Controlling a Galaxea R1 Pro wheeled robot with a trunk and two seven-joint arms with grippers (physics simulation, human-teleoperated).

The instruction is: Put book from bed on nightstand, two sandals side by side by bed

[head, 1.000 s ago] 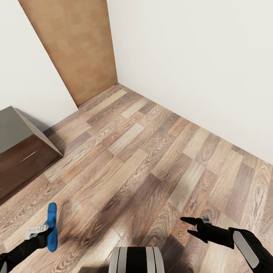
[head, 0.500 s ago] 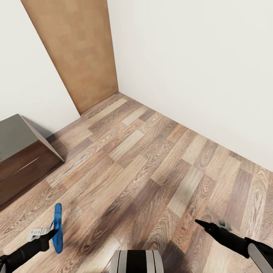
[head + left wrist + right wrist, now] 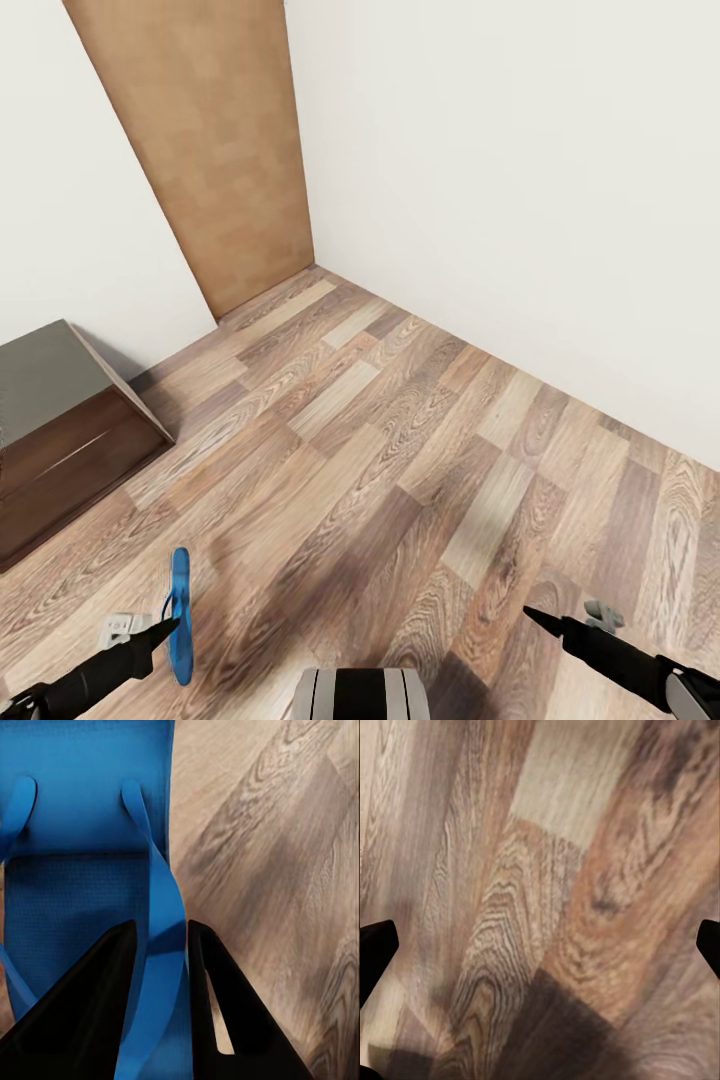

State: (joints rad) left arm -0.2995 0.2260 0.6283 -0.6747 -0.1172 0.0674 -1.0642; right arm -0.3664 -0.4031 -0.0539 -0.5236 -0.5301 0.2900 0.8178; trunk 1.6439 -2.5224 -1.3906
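- Left claw (image 3: 172,624), near left in the head view: its two dark fingers (image 3: 97,1005) are closed on a strap of one bright blue sandal (image 3: 180,612).
- Left wrist view: the blue strap runs between the two black fingertips; the textured blue sole (image 3: 75,817) lies behind it, with wood planks alongside.
- Head view: the sandal is seen edge-on, its long axis running near to far, at the tip of the left claw. Whether it touches the floor (image 3: 400,440), I cannot tell.
- Right claw (image 3: 560,628), near right in the head view: in the right wrist view the black fingertips (image 3: 376,945) sit at opposite edges of the frame, spread wide, nothing between them but blurred plank floor.
- Dark brown nightstand (image 3: 60,440) with a glossy grey-sheen top and drawer front stands at the left against the white wall (image 3: 520,200), well apart from the sandal.
- A light brown wooden door (image 3: 215,150) stands at the far corner, where two white walls meet.
- No brand, label or writing readable on any surface.
- The robot's trunk (image 3: 360,695), grey and black, shows at the near edge between the arms.
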